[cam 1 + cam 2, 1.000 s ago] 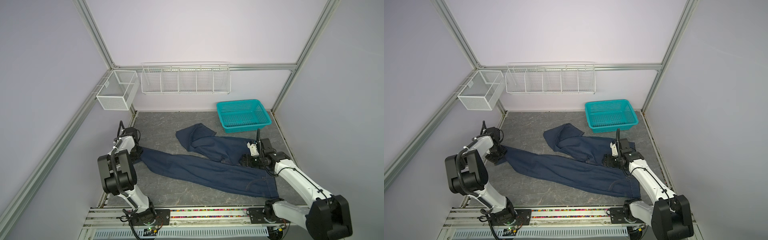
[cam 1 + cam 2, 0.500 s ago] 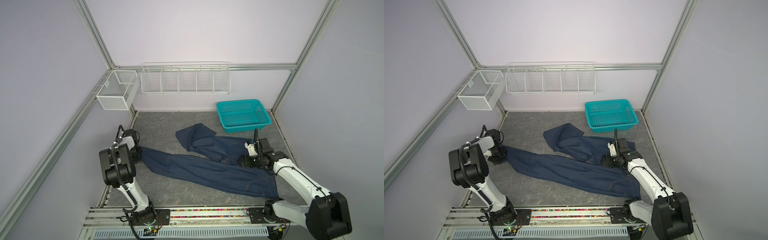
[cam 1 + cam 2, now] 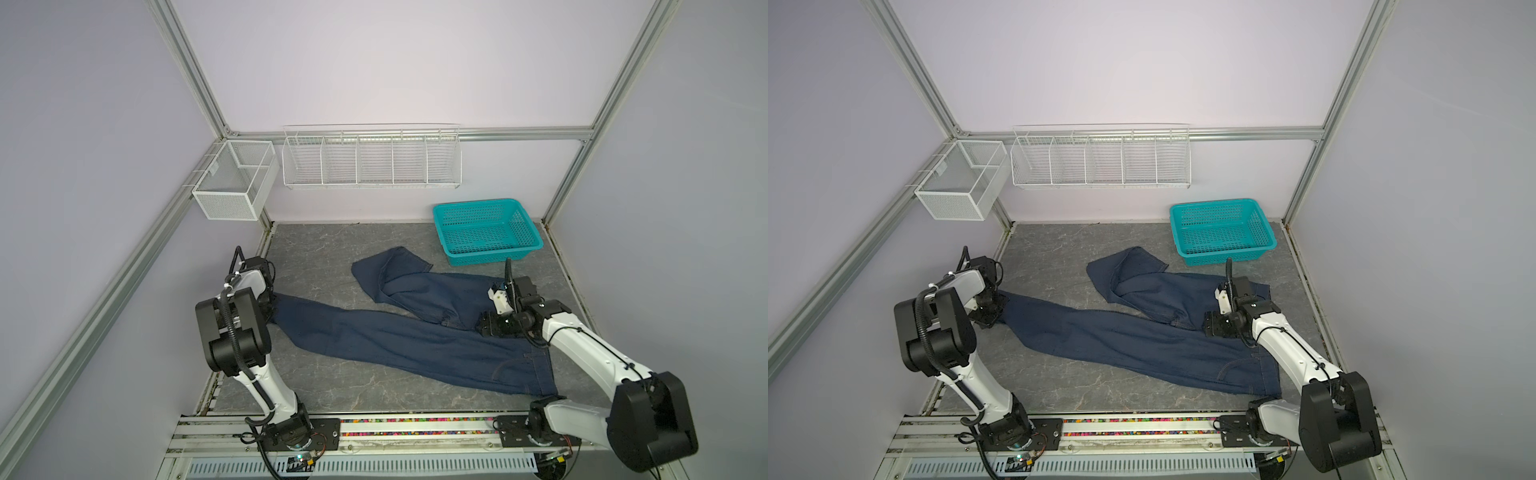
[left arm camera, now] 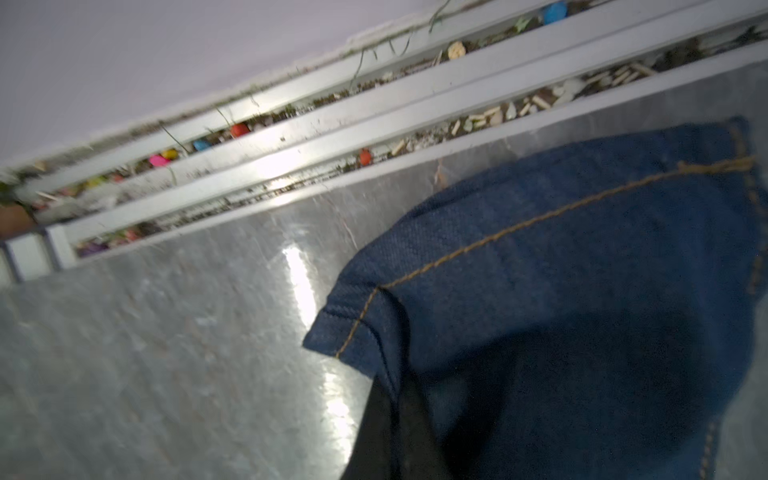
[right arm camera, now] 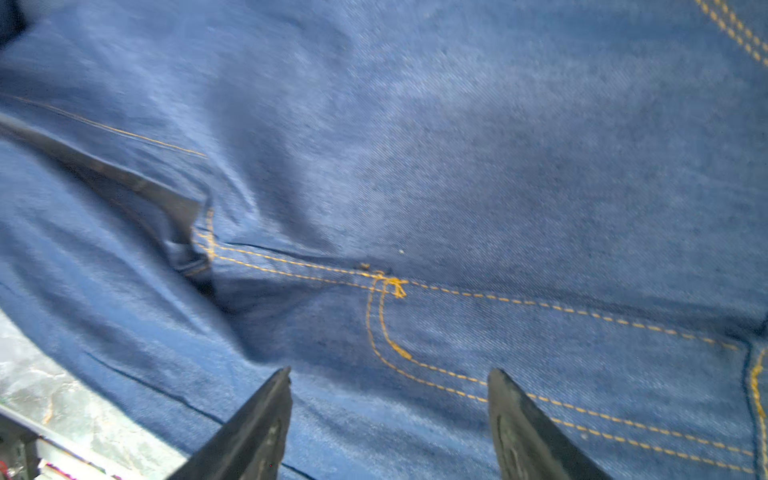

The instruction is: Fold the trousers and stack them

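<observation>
Grasping stage: my left end effector (image 3: pixel 994 311) is pinched shut on a leg hem of the trousers (image 3: pixel 395 340), sprawled unfolded on the counter (image 3: pixel 324 249). My right end effector (image 5: pixel 388 380) gapes over the crotch seam (holding nothing) and probably must close before folding.

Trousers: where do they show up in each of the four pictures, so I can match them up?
Top view: trousers sprawl across the table's middle, one leg doubled back.
Top view: trousers, same sprawl.
Left wrist: trousers, a stitched leg hem seen up close.
Right wrist: trousers nearly fill the frame.
Shared landmark: the grey marbled table.
</observation>
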